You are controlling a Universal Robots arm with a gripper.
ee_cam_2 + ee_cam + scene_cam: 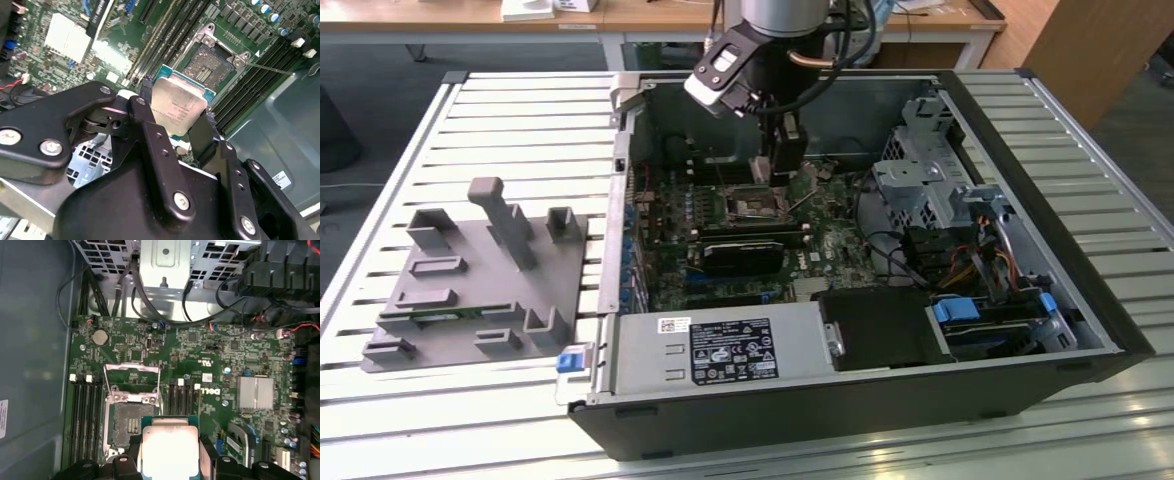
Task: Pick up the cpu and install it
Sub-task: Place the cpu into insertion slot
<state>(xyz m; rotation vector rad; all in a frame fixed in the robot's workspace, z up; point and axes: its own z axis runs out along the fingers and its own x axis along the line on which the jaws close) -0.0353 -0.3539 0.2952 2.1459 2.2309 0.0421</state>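
Observation:
The cpu (pixel 177 107) is a flat square chip with a silvery top and a green rim, and my gripper (pixel 175 114) is shut on its two opposite edges. It hangs a little above the motherboard, just beside the open socket (pixel 210 65). In the first wrist view the cpu (pixel 170 447) sits between the black fingers (pixel 207 452), overlapping one edge of the bare socket (pixel 131 422), whose metal load plate (pixel 132 377) is folded back. In the exterior view the gripper (pixel 781 178) reaches down into the open computer case, right above the socket (pixel 758 207).
The case (pixel 854 400) lies on its side on a slatted white table. A black card (pixel 747 250) lies below the socket, and drive cages with cables (pixel 947 200) crowd the exterior view's right. A grey parts fixture (pixel 467 290) stands at that view's left.

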